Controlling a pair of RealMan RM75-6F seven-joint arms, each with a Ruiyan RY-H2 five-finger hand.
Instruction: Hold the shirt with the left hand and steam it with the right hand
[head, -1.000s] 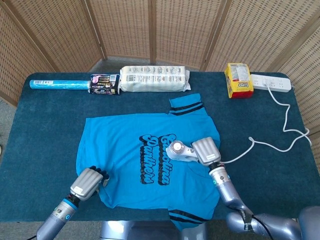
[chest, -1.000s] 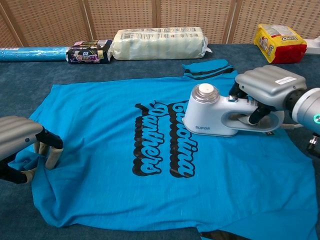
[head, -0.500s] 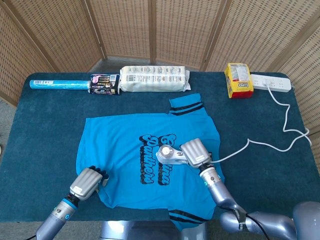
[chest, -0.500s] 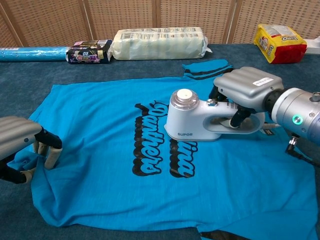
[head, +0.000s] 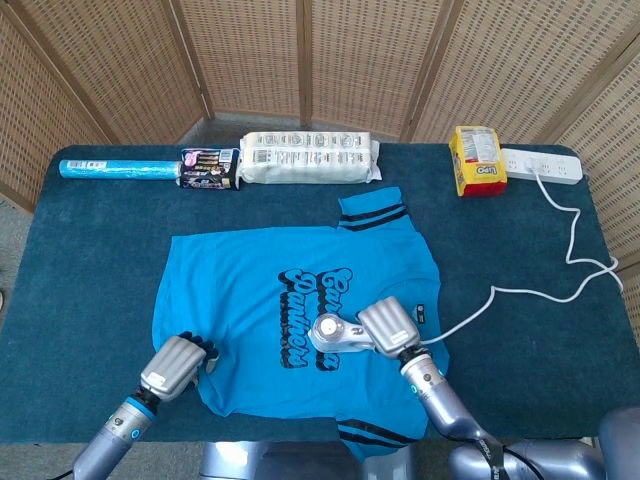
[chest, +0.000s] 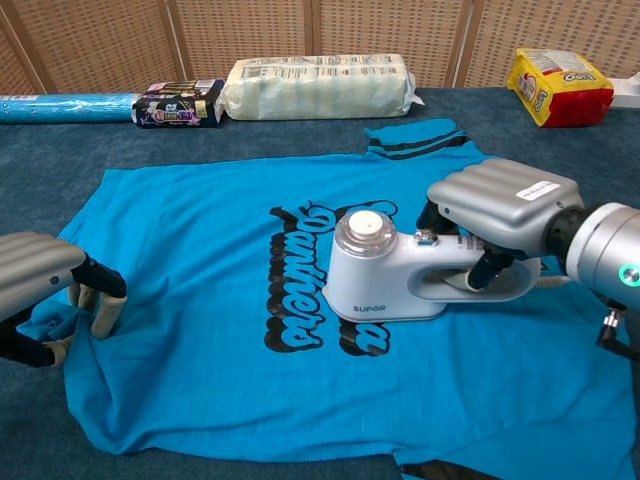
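Backdrop: folding wicker screen (head: 320, 60) with wooden frames (panels angled)
Table (head: 90, 260): covered in dark teal carpet-like cloth
Floor (head: 15, 235): grey, beyond the table's left edge
Light: even, bright

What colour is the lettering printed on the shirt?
Black lettering on the blue shirt; the chest view shows it best.

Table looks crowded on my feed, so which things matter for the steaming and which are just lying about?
In the job: shirt, steamer held by the right hand, its cord, left hand holding the shirt's edge.

Lying about: blue roll, dark packet, white pack, yellow bag.
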